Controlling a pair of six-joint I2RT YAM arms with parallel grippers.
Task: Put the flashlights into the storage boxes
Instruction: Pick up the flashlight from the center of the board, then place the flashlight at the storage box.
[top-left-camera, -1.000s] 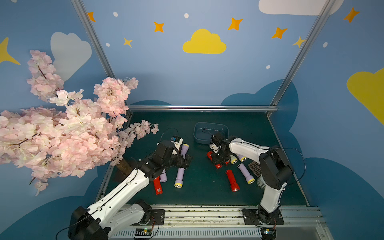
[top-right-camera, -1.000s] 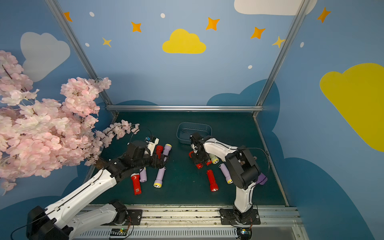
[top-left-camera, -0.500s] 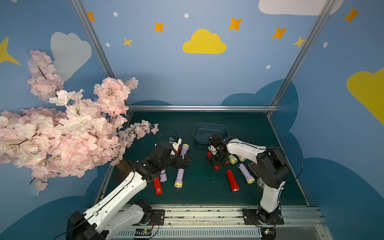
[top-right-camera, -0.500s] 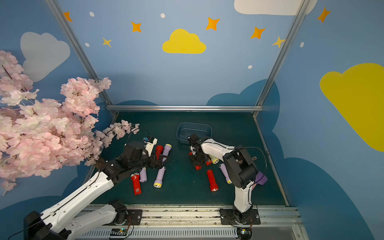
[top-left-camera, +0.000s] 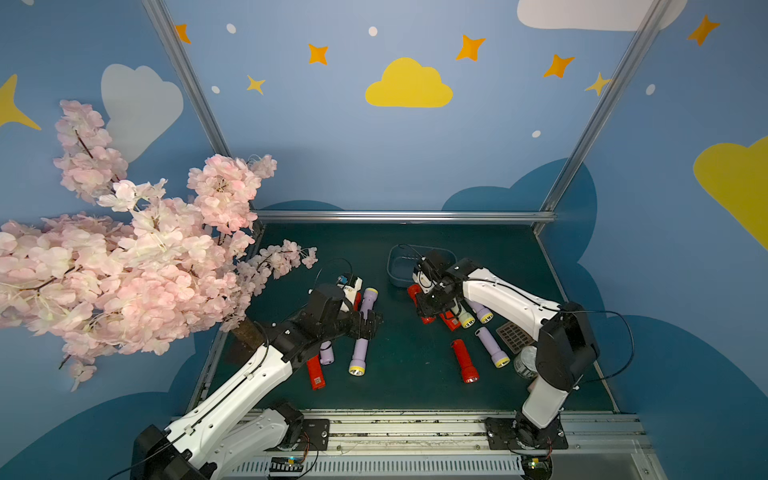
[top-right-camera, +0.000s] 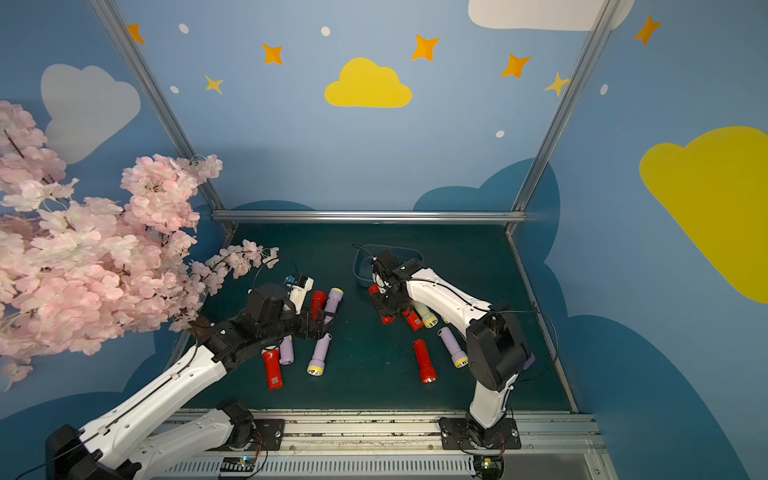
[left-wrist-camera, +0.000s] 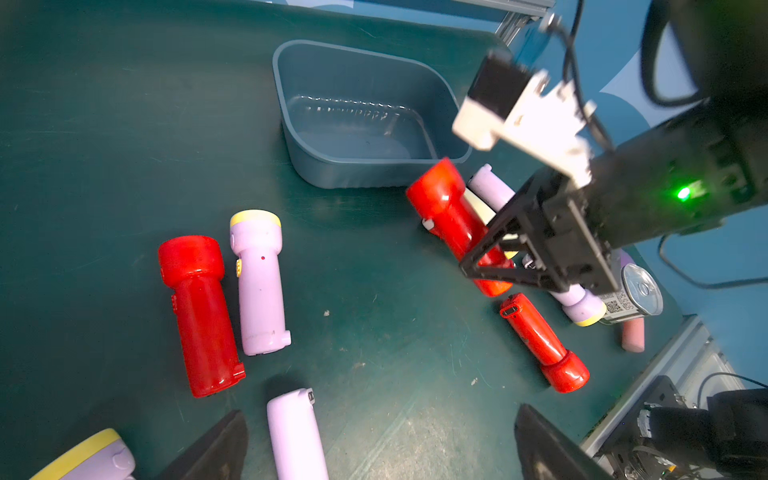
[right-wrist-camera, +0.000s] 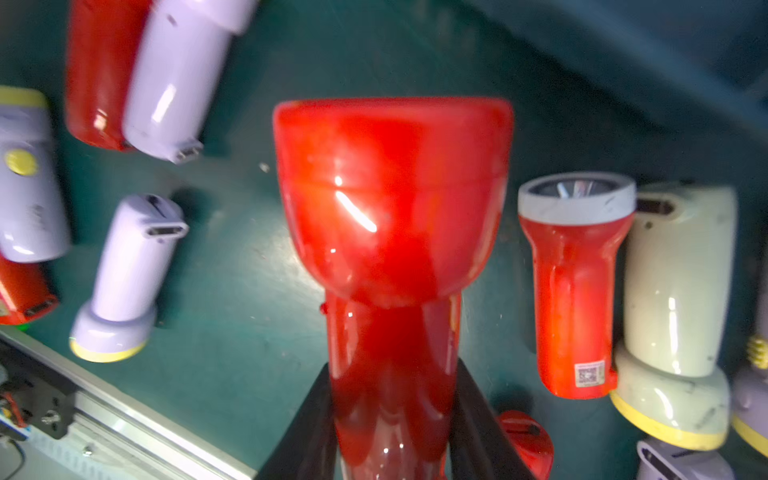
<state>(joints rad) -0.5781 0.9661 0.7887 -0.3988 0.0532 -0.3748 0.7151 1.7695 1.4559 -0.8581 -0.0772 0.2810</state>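
My right gripper (right-wrist-camera: 392, 374) is shut on the handle of a red flashlight (right-wrist-camera: 390, 208), whose flared head points toward the dark blue-grey storage box (left-wrist-camera: 365, 166). In both top views this gripper (top-left-camera: 428, 305) sits just in front of the box (top-left-camera: 392, 266) (top-right-camera: 359, 270), which holds nothing. My left gripper (left-wrist-camera: 380, 419) is open and hovers low over a lilac flashlight (left-wrist-camera: 295, 432) that lies close to one finger. Several more flashlights lie on the mat: a red one (top-left-camera: 464, 360), a lilac one (top-left-camera: 492, 347) and a pale yellow one (right-wrist-camera: 677, 282).
A pink blossom tree (top-left-camera: 124, 257) overhangs the left side above my left arm. A silver tin can (top-left-camera: 525, 361), a brown slotted scoop (top-left-camera: 514, 336) and a pink cylinder (left-wrist-camera: 632, 336) sit at the right edge. A metal rail (top-left-camera: 415, 419) runs along the front.
My right gripper's jaws have narrowed onto the red flashlight's handle. My right arm has lifted it and moved it back toward the box, while my left arm has stayed almost where it was.
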